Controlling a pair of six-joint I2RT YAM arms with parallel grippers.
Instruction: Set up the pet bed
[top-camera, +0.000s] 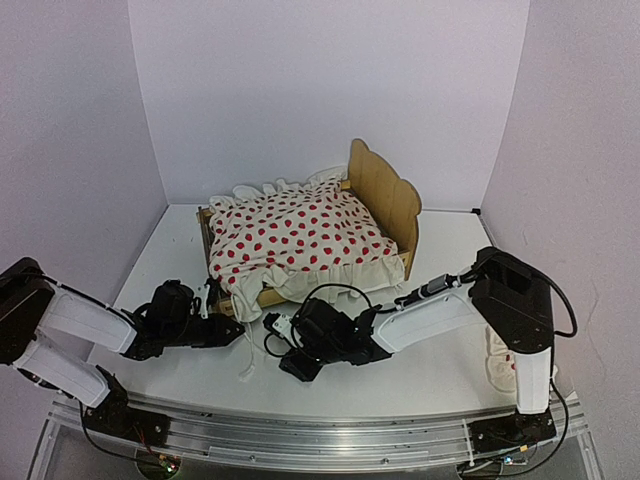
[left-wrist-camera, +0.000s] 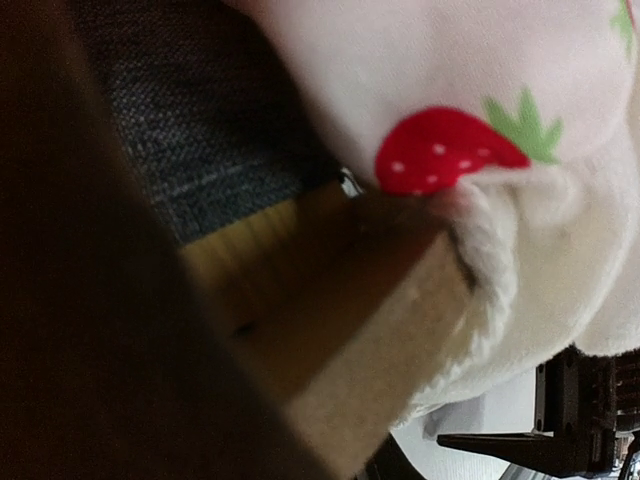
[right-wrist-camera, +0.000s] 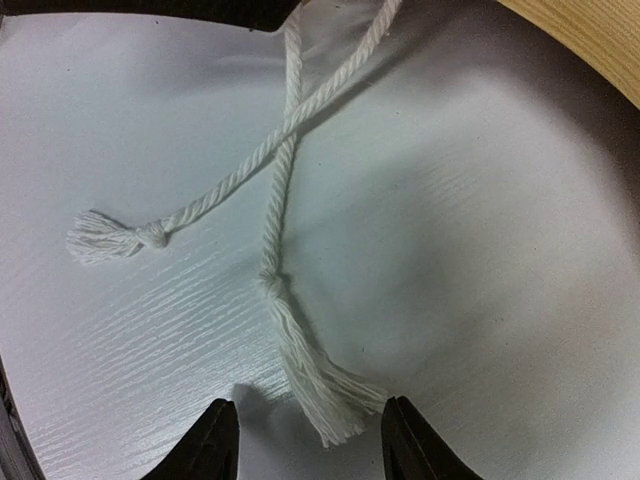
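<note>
The right gripper (right-wrist-camera: 308, 430) stands parted — a white cord tassel (right-wrist-camera: 318, 385) lies between its tips; the left gripper (top-camera: 212, 302) sits at the foot corner of the pet bed (top-camera: 385, 190) (grip cannot be told).

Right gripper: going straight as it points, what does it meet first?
Likely the tasselled cord end, lying on the table between the open fingers of the right gripper; height above it unclear.
</note>
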